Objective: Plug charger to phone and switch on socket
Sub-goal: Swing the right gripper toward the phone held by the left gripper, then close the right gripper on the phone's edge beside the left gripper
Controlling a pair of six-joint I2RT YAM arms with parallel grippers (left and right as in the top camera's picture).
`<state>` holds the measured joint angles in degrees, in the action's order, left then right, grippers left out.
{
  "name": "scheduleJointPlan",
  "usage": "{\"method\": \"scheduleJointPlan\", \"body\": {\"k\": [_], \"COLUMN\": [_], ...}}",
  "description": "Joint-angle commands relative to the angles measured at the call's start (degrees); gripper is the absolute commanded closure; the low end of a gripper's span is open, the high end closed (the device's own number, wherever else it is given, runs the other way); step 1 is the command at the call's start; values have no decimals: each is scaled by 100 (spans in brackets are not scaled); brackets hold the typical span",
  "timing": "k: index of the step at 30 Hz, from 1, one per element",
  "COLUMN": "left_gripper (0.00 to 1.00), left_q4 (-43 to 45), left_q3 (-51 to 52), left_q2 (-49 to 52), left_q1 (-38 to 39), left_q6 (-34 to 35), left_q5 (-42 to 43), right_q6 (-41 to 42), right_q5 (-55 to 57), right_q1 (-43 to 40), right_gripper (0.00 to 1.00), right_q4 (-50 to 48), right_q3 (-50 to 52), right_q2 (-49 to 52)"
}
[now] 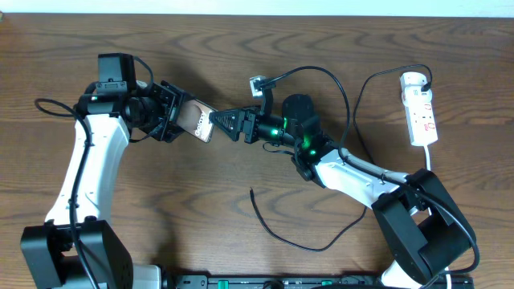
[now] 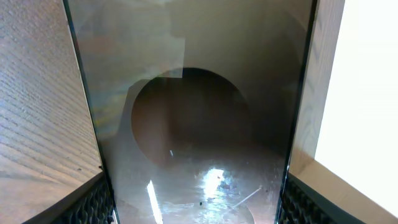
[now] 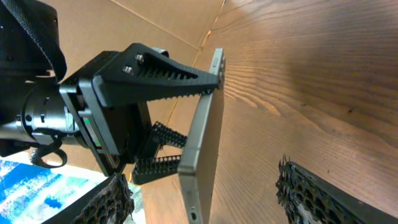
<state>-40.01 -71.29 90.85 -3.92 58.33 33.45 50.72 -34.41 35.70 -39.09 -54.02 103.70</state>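
Observation:
My left gripper [image 1: 183,119] is shut on the phone [image 1: 199,122] and holds it above the table at centre left. In the left wrist view the phone's glossy dark screen [image 2: 199,93] fills the space between the fingers [image 2: 196,205]. My right gripper [image 1: 221,124] is open, its fingers on either side of the phone's free end. The right wrist view shows the phone edge-on [image 3: 202,137] with its port end between the wide-apart fingers [image 3: 199,202]. The charger, a thin black cable [image 1: 289,239], lies on the table, its plug tip [image 1: 252,191] free. The white socket [image 1: 420,108] lies at the far right.
The socket's white cord [image 1: 430,156] runs down beside the right arm's base. The black cable [image 1: 357,104] loops up past the right arm towards the socket. Bare wooden table [image 1: 201,201] lies below the grippers.

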Motion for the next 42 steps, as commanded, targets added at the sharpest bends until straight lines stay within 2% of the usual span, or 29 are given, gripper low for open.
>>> {"method": "scheduleJointPlan", "body": {"k": [1, 24, 28, 36, 42], "left_gripper": [93, 93, 93, 93, 93], "left_q4": [28, 42, 44, 42, 48], "left_q3": [-127, -127, -127, -127, -127], "left_q2": [-101, -101, -101, -101, -101], "left_q1": [103, 769, 776, 776, 938], "left_q6": [334, 566, 566, 564, 566], "left_q5": [-118, -114, -116, -142, -463], "right_q6": [-155, -153, -151, -151, -151], "right_q5": [57, 590, 680, 866, 1038], "right_q1": [85, 372, 372, 372, 372], "right_gripper": [24, 42, 51, 59, 60], "right_q4": [26, 413, 527, 549, 662], "right_q3": [-85, -85, -85, -85, -85], "right_q2": [37, 37, 37, 37, 37]}}
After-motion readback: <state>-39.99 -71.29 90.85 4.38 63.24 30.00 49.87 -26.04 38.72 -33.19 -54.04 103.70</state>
